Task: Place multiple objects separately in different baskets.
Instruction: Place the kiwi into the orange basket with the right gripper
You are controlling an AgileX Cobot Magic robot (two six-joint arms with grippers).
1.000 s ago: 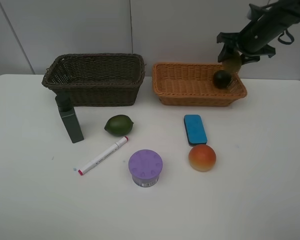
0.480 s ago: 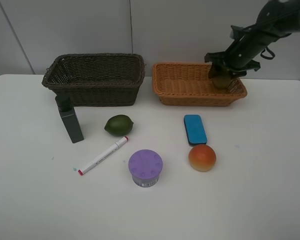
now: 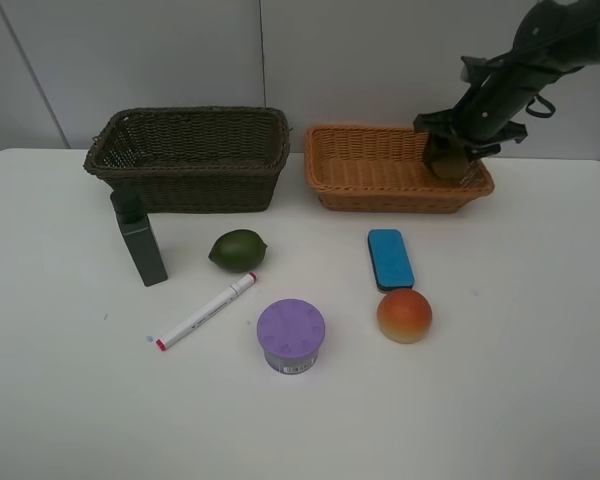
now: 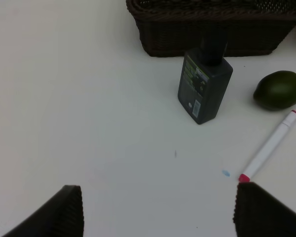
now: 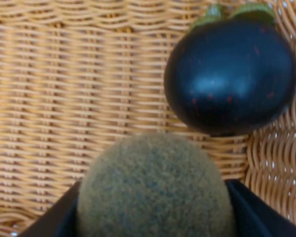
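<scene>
- My left gripper (image 4: 158, 210) hangs released, its jaws wide with nothing between them, over the bare white tabletop (image 4: 89, 123) near the bottle.
- The deep, dark brown wicker basket (image 3: 185, 165) stands at the back left.
- The dark green square-sided bottle (image 3: 140, 240) stands upright just in front of that basket. It looks rigid and probably top-heavy, so I'd pinch its flat sides low on the body.
- The green lime (image 3: 237, 249) looks firm and round and is likely to roll, so I'd grip it across the middle.
- The white red-tipped marker (image 3: 206, 311) lies flat. It looks thin, light and stiff, so I'd set the jaws crosswise at mid-barrel.
- The purple-lidded round jar (image 3: 291, 335) is wide and looks hard, so it needs a full opening across the lid.
- The blue rectangular eraser (image 3: 389, 258) lies flat and probably grips well, so I'd take it across its narrow width.
- The orange-red peach (image 3: 404, 315) sits just in front of the eraser. Its skin may bruise, so I'd squeeze gently.
- The shallow, light orange-tan wicker basket (image 3: 370, 175) stands at the back right.
- My right gripper (image 3: 448, 158) is down inside the right end of that basket, clenched on the brown fuzzy kiwi (image 5: 153, 190) across its middle. The fuzz should give good friction.
- The glossy dark mangosteen (image 5: 232, 76) lies on the weave just beside the kiwi, near the wall. It looks hard and slick, and I judge a nudge would roll it.
</scene>
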